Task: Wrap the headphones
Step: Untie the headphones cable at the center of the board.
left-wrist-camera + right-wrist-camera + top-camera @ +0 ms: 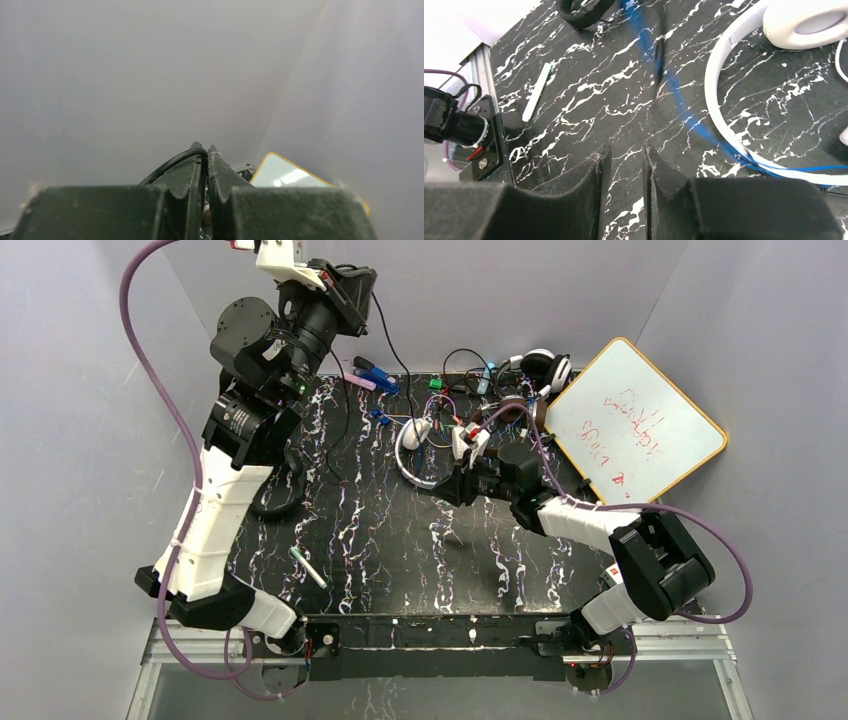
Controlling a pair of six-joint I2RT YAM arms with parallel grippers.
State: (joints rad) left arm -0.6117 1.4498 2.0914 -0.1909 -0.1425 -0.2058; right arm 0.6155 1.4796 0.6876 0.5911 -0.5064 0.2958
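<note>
While the left gripper is held high above the marbled black table, the black headphones are seen lying far below it, with only their thin black cord clamped between its closed fingers. The white headphones are laid just beside the right gripper, whose fingers are parted narrowly around nothing. A white pen is seen farther off.

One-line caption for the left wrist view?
Left gripper pinches a thin black cord between closed fingers, whiteboard corner beyond.
</note>
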